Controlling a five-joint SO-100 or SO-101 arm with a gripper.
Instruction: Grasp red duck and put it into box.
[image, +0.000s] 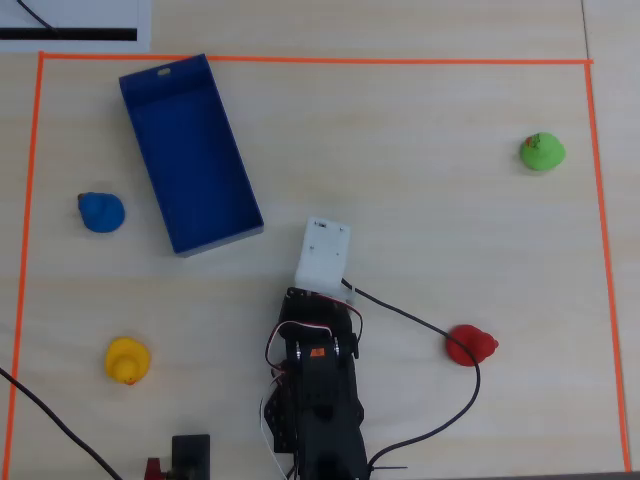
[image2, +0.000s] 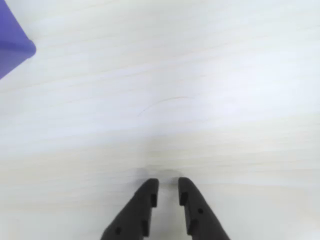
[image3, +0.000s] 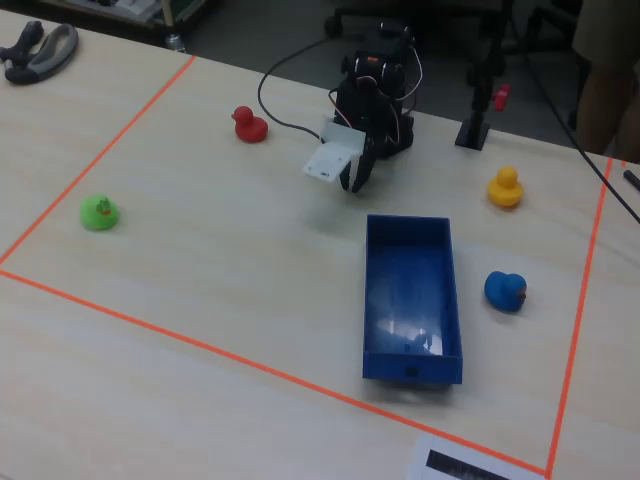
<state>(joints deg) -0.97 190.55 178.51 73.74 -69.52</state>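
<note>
The red duck (image: 470, 345) sits on the table to the right of the arm in the overhead view; in the fixed view the red duck (image3: 248, 124) is left of the arm. The blue box (image: 190, 160) lies empty at the upper left, but at the lower middle in the fixed view (image3: 410, 290); one corner shows in the wrist view (image2: 12, 42). My gripper (image2: 168, 186) hangs just above bare table, its jaws a narrow gap apart with nothing between them. It shows in the fixed view (image3: 352, 180), between duck and box. The white wrist housing (image: 323, 255) hides it from overhead.
A green duck (image: 542, 151) sits at the far right, a blue duck (image: 101, 211) left of the box, and a yellow duck (image: 127, 360) at the lower left. Orange tape (image: 300, 60) frames the work area. A black cable (image: 440, 340) runs past the red duck.
</note>
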